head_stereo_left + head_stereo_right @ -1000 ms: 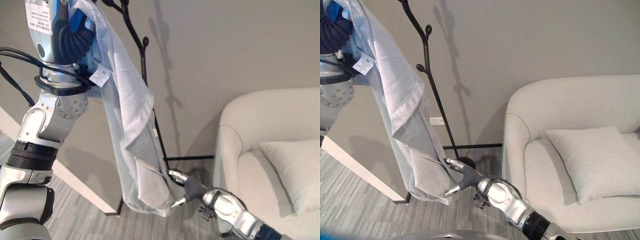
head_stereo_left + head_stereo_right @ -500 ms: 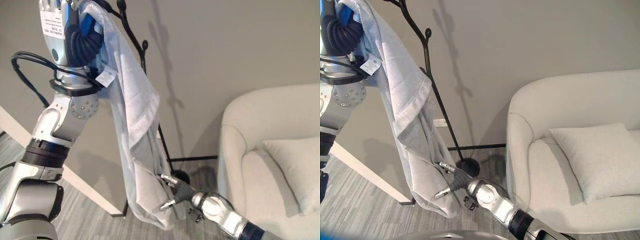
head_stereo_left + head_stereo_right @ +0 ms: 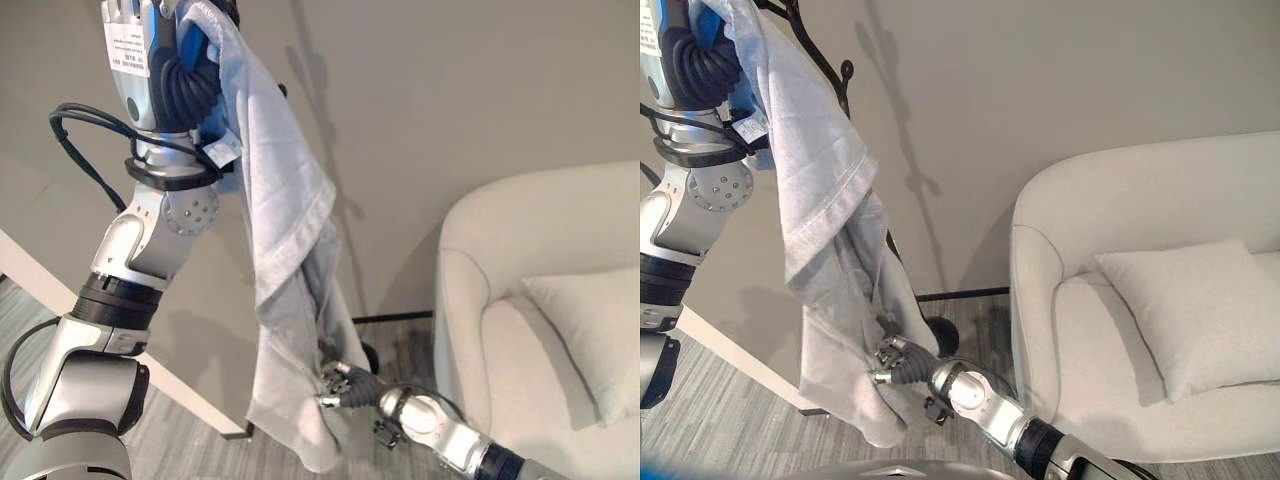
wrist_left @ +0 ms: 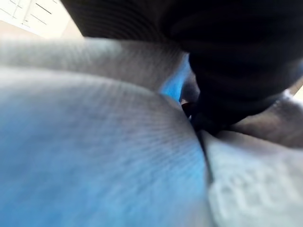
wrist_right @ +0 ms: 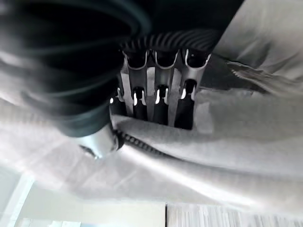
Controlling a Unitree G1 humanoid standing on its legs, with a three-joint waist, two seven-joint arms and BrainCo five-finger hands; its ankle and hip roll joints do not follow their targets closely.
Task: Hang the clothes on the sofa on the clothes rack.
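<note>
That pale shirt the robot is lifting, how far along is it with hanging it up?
Done: the pale shirt is off the sofa, which holds just a cushion. In hand: the left hand holds the shirt's top high by the black clothes rack, and the right hand has its fingers curled into the lower cloth. Left: the shirt does not look hooked on a rack branch yet, so hanging and letting go remain.

A pale square cushion lies on the seat at the right, leaning toward the backrest. The wall behind is plain grey-beige, with thin branching shadows cast on it. The floor is grey, streaked carpet or plank. A white slanted board or low counter edge runs along the wall's foot at the left.
</note>
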